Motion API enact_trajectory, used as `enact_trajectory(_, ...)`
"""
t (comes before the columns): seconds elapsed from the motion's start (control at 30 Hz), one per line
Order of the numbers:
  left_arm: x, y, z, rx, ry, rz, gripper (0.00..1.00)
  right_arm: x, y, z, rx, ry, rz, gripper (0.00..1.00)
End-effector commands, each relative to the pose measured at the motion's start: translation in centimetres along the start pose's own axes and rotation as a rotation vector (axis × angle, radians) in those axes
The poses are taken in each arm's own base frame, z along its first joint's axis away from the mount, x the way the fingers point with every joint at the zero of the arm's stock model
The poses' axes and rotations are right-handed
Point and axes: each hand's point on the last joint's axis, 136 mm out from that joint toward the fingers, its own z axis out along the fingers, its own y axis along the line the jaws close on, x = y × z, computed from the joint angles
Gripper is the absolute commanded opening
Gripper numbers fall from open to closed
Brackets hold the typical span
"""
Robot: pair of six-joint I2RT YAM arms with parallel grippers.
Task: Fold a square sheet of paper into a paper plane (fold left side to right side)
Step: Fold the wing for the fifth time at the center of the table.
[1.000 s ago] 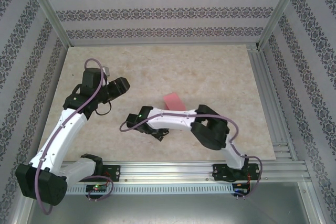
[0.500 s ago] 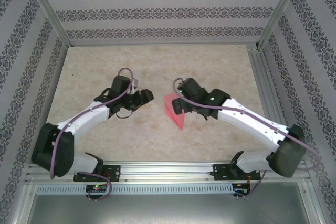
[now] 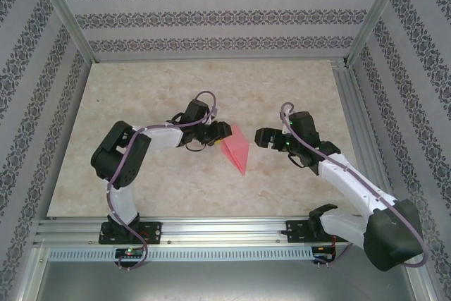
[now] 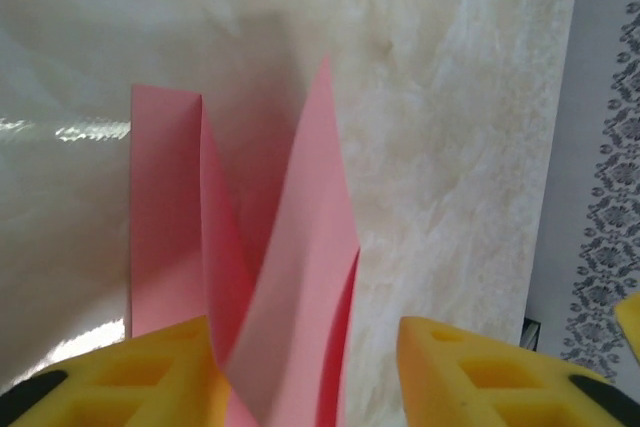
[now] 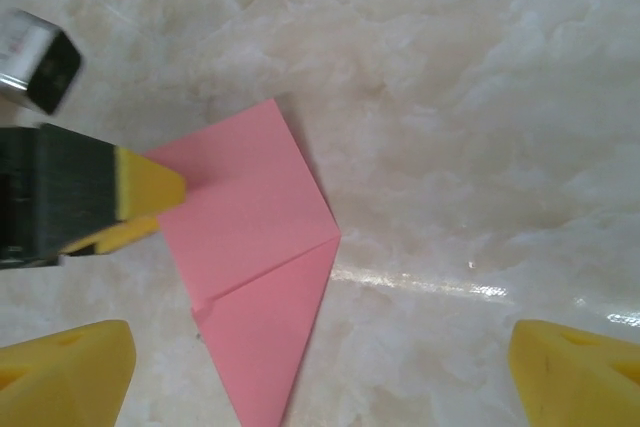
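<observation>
The pink sheet of paper (image 3: pixel 237 151) lies mid-table, folded into a pointed kite shape with its tip toward the near edge. In the right wrist view the paper (image 5: pixel 255 267) shows a slanted crease. My left gripper (image 3: pixel 221 132) is at the paper's upper left corner. In the left wrist view raised paper layers (image 4: pixel 290 277) stand between its yellow fingers (image 4: pixel 130 377), close to the left one and apart from the right one; the left gripper (image 4: pixel 300 337) is open around them. My right gripper (image 3: pixel 259 137) hovers open just right of the paper, nothing between its fingers (image 5: pixel 70 367).
Bare marble-patterned table (image 3: pixel 176 89) surrounds the paper. An aluminium rail (image 3: pixel 225 229) runs along the near edge and another (image 3: pixel 359 139) along the right side. Patterned walls (image 3: pixel 211 19) enclose the back and sides.
The left arm has swung in from the left to the paper and its jaws have narrowed. The right gripper has drawn back to the right, off the paper.
</observation>
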Motion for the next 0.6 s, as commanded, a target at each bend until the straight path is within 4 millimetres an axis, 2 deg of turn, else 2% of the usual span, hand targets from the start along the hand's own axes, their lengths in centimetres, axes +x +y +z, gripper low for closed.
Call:
enact_trajectory(0.0,-0.4,-2.2,0.9,0.094,0.008,0.04,0.4,-1.5,1.8,-0.9,-0.164,-0.065,0.025,0.91)
enact_trajectory(0.17,-0.2,-3.0,0.5,0.127,0.016,0.13,0.19,-1.2,1.4,-0.6,-0.339,-0.035,0.124,0.75)
enact_trajectory(0.3,0.5,-3.4,-0.3,0.151,0.042,0.185,0.09,-0.5,2.0,0.9,-0.431,0.048,0.142,0.62)
enact_trajectory(0.4,0.7,-3.5,-1.2,0.173,0.039,0.209,0.05,-0.3,1.9,2.1,-0.44,0.091,0.138,0.58)
enact_trajectory(0.57,1.2,-4.6,-2.7,0.241,0.049,0.246,0.03,-0.4,2.1,3.8,-0.469,0.125,0.124,0.6)
